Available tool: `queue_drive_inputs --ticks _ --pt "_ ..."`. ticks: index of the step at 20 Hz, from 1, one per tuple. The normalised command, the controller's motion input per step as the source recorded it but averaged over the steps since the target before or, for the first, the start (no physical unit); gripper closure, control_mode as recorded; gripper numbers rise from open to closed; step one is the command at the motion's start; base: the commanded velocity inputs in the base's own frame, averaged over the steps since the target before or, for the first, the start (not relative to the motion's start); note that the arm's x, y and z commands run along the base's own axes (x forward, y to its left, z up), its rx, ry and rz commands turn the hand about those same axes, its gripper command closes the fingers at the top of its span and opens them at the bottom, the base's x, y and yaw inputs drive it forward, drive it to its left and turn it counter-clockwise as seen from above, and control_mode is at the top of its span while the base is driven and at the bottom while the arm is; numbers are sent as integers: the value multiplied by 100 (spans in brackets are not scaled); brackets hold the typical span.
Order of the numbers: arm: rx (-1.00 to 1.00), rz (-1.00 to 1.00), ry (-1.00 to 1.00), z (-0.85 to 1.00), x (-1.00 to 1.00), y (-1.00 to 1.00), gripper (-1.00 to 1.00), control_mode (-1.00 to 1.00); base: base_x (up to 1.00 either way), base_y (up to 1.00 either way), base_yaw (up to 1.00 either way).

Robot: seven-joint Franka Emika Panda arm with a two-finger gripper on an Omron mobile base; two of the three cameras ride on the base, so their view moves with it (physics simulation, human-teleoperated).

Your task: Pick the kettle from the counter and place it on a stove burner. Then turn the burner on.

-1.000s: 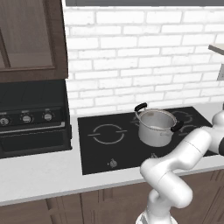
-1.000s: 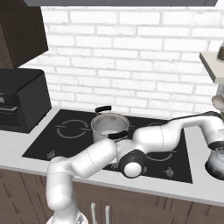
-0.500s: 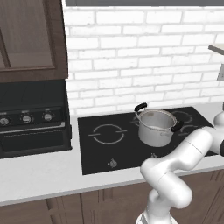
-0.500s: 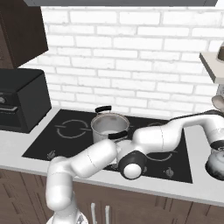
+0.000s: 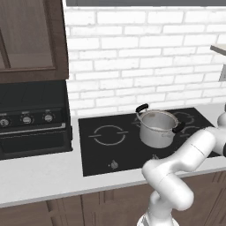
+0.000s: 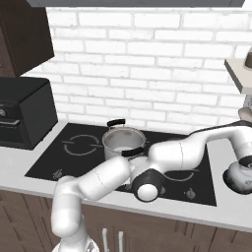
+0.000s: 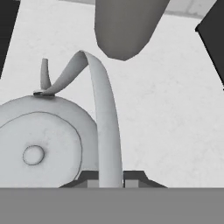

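1. The gripper (image 7: 111, 180) sits low over the kettle (image 7: 41, 140), its fingertips on either side of the arched handle (image 7: 104, 118); whether they clamp it I cannot tell.
2. The kettle rests on the counter (image 7: 175, 109), right of the black cooktop (image 6: 199, 189).
3. A steel pot (image 5: 157, 128) stands on the cooktop.

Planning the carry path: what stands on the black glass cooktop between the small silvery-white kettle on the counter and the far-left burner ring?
The steel pot with black handles stands between the kettle and the far-left burner ring, as the right base view shows.
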Motion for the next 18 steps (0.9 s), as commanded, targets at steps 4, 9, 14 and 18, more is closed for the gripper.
queue_drive_inputs --ticks 4,9,14,18 --pt "-3 -6 0 7 -31 16 100 -100 0 0 0" --pt "-1 -7 -6 11 -56 12 100 -100 0 0 0" --pt "-7 -9 -10 9 -69 62 100 -100 0 0 0" --pt "-12 -7 -13 26 -68 87 100 -100 0 0 0"
